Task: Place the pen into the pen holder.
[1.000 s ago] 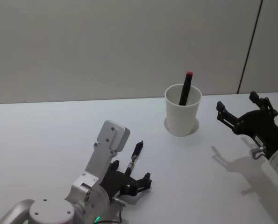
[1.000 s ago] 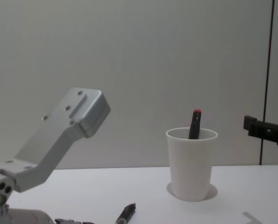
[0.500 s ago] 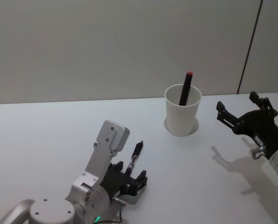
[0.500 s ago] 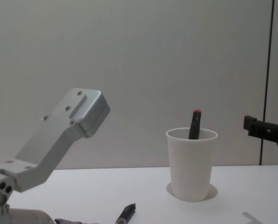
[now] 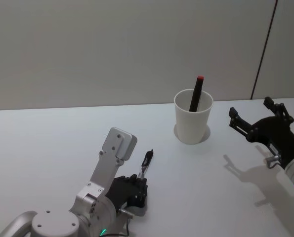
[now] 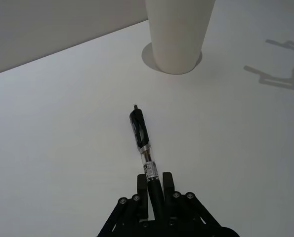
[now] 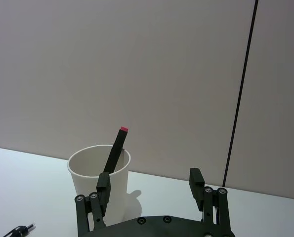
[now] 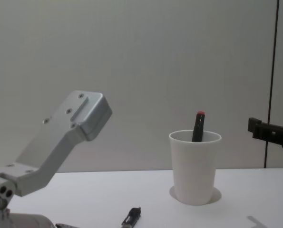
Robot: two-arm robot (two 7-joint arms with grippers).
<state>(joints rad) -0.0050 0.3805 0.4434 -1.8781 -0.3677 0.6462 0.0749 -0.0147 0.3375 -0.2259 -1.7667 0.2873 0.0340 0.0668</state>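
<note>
Gripping a black pen by its writing end with the left gripper, fingers still closing around the barrel.

Jutting straight out ahead of those fingertips, long axis in line with the gripper, dark clip and push-button end leading, aimed toward the white paper cup pen holder standing well beyond that end and slightly right; kept low over the white table, contact with the surface impossible to tell. Leaning inside the cup, a red-capped pen. Hovering right of the cup, right gripper with fingers spread apart, clasping nothing. Backed by a plain grey wall with one dark vertical seam.
</note>
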